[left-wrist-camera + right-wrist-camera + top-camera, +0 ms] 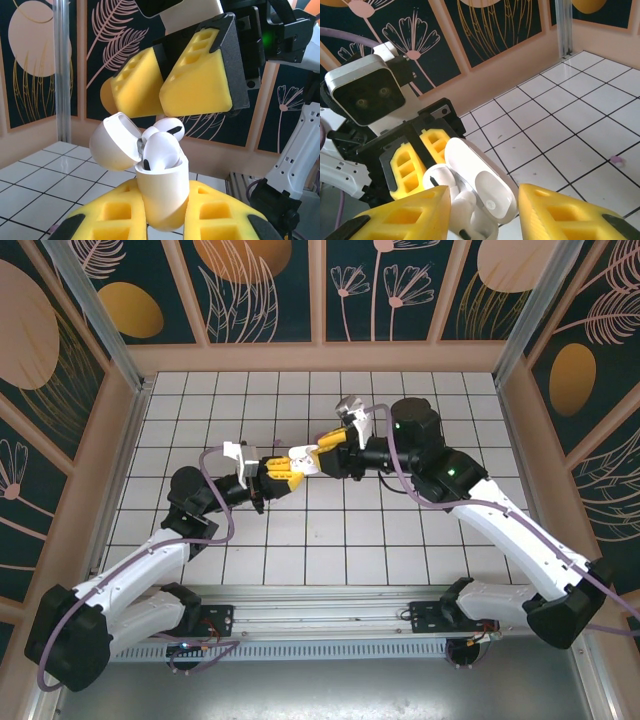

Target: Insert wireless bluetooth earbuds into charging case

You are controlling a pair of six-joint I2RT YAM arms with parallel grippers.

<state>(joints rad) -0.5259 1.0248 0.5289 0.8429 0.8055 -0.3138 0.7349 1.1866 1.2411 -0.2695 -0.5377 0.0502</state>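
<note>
Two earbuds (161, 149) sat in the open charging case (162, 195), its lid (114, 142) swung toward 9 o'clock in the left wrist view. The left gripper (280, 472) clamped the case's body upright. The right gripper (325, 448), jaws parted, hovered at 12 o'clock just over the earbuds.

One white charging case (162, 192). Two white earbuds (161, 149). One pink speck (616, 160) on the tabletop (580, 125). Two arms (150, 565): a left gripper (285, 472) and a right gripper (328, 450), each with two yellow fingers (197, 75).
</note>
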